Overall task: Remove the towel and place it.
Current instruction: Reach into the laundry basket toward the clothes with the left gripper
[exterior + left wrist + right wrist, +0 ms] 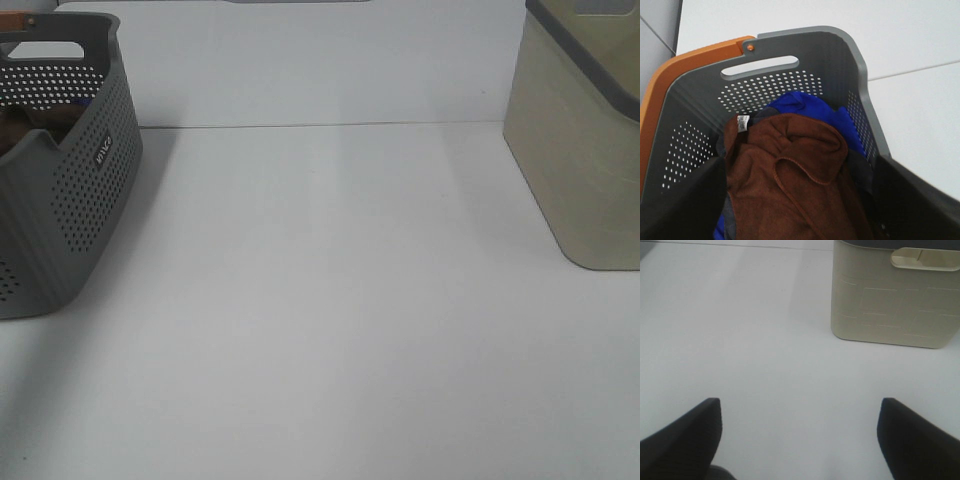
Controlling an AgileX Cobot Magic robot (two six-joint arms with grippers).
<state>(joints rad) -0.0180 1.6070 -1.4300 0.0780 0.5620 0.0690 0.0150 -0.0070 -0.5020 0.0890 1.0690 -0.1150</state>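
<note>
Left wrist cam: left gripper (797, 167) hangs over the grey basket (840, 65), fingers (680, 210) spread wide, nothing btwn them. Brown towel (785, 175) sits crumpled inside the basket on top of the pile, white tag (743, 123) showing near the handle-slot wall. Blue cloth (812, 107) pokes out from under it, touching it on the handle side.

Right wrist cam: right gripper (800, 407) is wide open too and empty, above bare table (740, 330), with the beige bin (890, 305) ahead of it. High cam shows neither arm, just the basket at the left edge, the bin at the right, open table btwn.

Step in hand, I'd say: reach-in for the towel, grab not made.

Watch-outs:
- Pinch too deep, or too far toward the handle wall, & the blue cloth comes up w/ it.
- Catch only a thin ridge of the fold & it prob slips out mid-lift.
- Towel's bunched, so likely more of it than shows. A low lift could drag it over the rim, snag it, and tip or slide the basket.
</note>
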